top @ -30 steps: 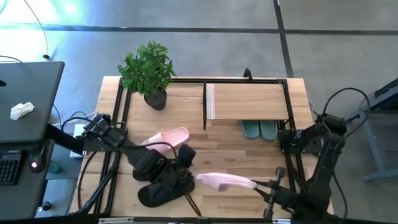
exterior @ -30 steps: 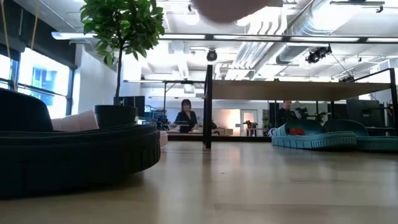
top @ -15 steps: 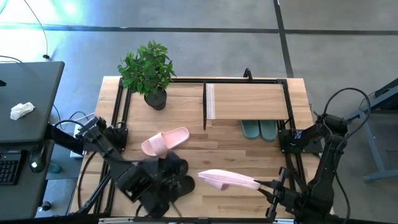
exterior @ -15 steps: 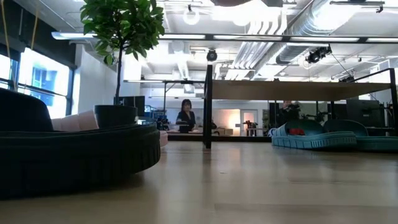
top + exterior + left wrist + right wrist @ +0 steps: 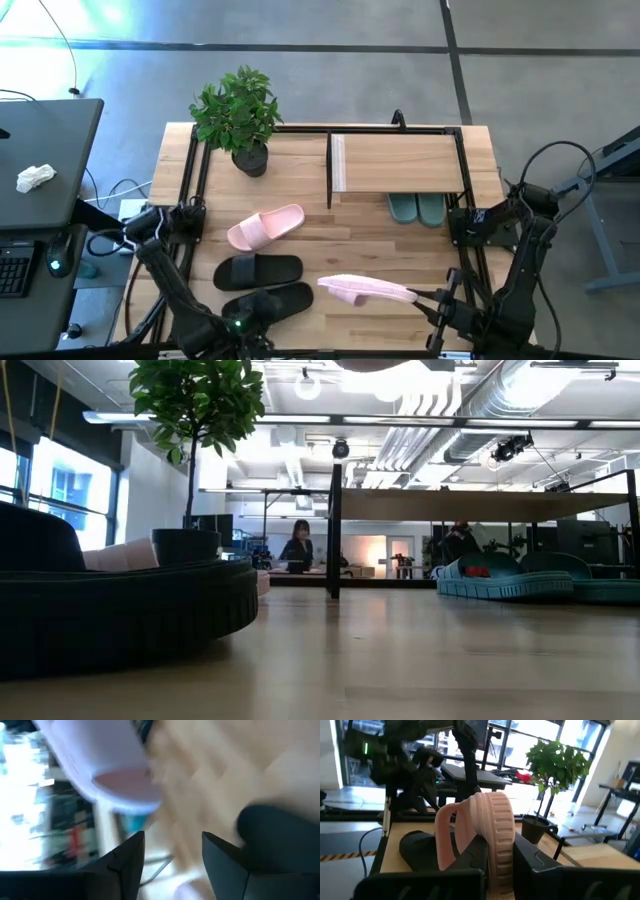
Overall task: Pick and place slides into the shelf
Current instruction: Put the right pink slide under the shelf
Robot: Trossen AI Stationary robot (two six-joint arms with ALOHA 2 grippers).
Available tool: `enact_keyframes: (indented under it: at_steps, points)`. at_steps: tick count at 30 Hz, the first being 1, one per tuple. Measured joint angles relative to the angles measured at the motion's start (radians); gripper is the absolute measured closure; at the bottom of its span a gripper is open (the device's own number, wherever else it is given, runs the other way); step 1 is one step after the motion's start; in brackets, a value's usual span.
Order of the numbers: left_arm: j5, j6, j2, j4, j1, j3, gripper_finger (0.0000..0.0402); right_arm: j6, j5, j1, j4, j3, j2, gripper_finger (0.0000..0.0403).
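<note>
Near the table's front edge, right gripper is clamping a pale pink slide by its heel, sole edge-on, ribbed rim facing its wrist camera. Left gripper is sitting at the front-left edge, fingers spread, gripping nothing. Two black slides are lying just beside it, second pink slide behind them. Green pair is sitting under the shelf at back-right. Potted plant is occupying the back-left corner.

left gripper pulled back off the black slides, apparently open, both now uncovered
</note>
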Motion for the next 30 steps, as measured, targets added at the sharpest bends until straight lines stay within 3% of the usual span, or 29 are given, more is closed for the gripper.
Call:
enact_keyframes:
  at_steps: [4,8,15,22,30]
  points:
    - [-0.108,-0.031,0.000,-0.042,0.005,-0.146,0.0222,0.087,-0.044,-0.050,-0.003,0.000,-0.010,0.0384]
    - [-0.129,0.023,0.000,-0.035,0.045,-0.238,0.0222,0.149,-0.121,-0.129,-0.005,0.000,-0.048,0.0385]
    - [-0.108,0.201,0.000,0.003,0.136,-0.308,0.0222,0.198,-0.421,-0.320,-0.005,0.000,-0.160,0.0381]
    - [-0.035,0.334,0.000,0.107,0.201,-0.309,0.0222,0.016,-0.650,-0.518,0.028,0.000,-0.274,0.0387]
    - [-0.163,0.661,0.000,0.307,0.201,-0.309,0.0222,-0.161,-0.849,-0.648,0.210,0.001,-0.360,0.0387]
